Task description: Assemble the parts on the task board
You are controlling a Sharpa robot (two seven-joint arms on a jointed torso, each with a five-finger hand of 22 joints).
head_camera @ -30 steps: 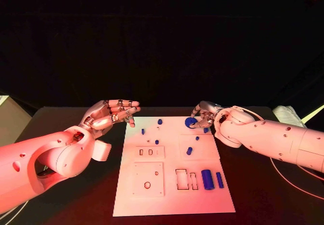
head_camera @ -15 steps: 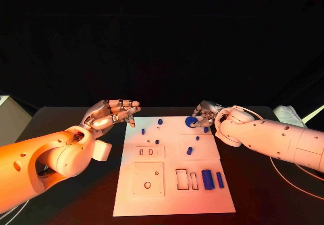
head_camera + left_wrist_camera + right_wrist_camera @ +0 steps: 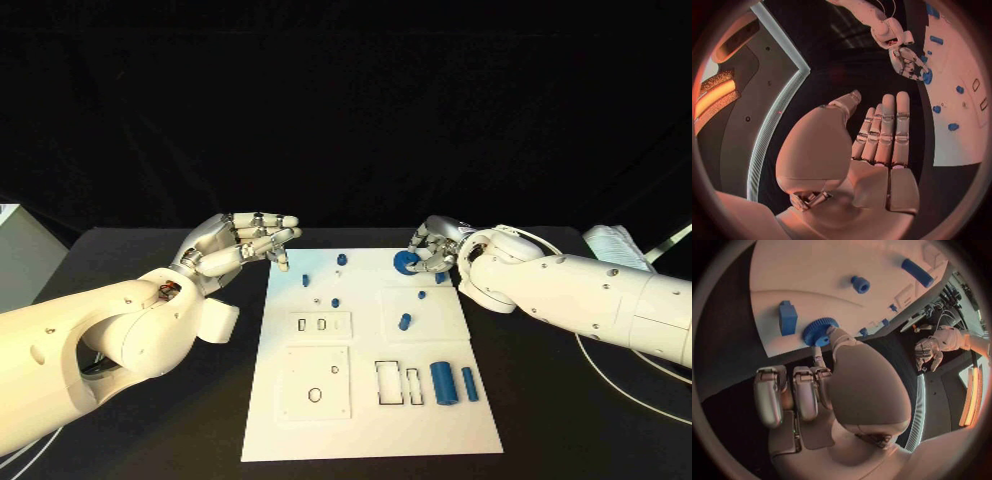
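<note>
Two robot hands up near the task board (image 3: 368, 400): right robot hand (image 3: 437, 245) pinching a blue gear (image 3: 408, 261) at the board's far edge, left robot hand (image 3: 238, 243) hovering beside its far-left corner, fingers loosely apart, holding nothing.

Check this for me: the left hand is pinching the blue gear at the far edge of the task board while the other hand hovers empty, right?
Wrong hand. The right hand pinches the blue gear at the far edge of the task board, as the right wrist view shows; the left hand hovers empty.
</note>
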